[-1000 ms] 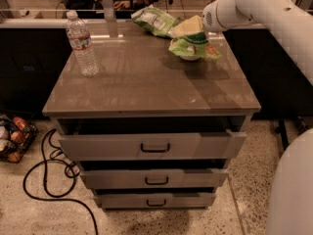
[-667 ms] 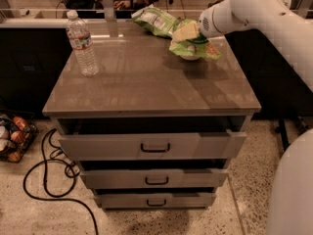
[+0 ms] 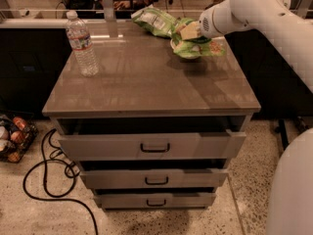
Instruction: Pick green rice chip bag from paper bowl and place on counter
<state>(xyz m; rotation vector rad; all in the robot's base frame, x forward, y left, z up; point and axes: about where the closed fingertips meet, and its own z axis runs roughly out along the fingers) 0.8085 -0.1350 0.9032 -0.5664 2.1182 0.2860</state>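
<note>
green rice chip bag (image 3: 204, 49) beneath gripper (image 3: 189, 31), counter (image 3: 146, 84) rear

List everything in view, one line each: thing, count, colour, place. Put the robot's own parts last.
counter: one, grey-brown, glossy, centre of view
drawers: three, grey with dark handles, stacked below the counter top
bottle: one, clear with a white cap, upright at the counter's rear left
bright green bag: one, counter's rear right, under the tool
pale green bag: one, rear centre of the counter, just left of the bright green bag
cable: one, black, looped on the floor at left
basket: one, dark, on the floor at far left, holding small items
arm: one, white, reaching in from upper right
tool: one, tan, at the bright green bag's top
base: one, white, lower right edge
</note>
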